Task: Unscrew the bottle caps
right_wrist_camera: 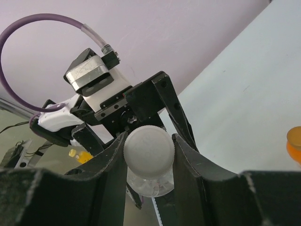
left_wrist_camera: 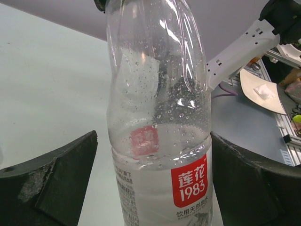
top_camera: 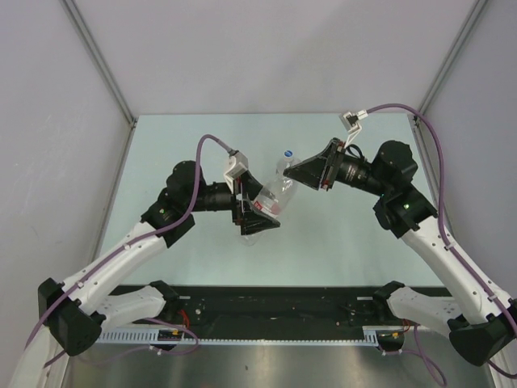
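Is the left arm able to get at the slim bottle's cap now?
Probably not: the right gripper is shut on the cap, covering its sides, while the left gripper stands open around the bottle lower down.

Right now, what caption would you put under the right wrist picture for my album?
Right gripper pinching the white cap of a clear bottle.

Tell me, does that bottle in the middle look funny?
Yes. The slim clear bottle leans sideways instead of standing, pinched only by its white cap in the right hand. The left hand is wide open around its body, not squeezing it.
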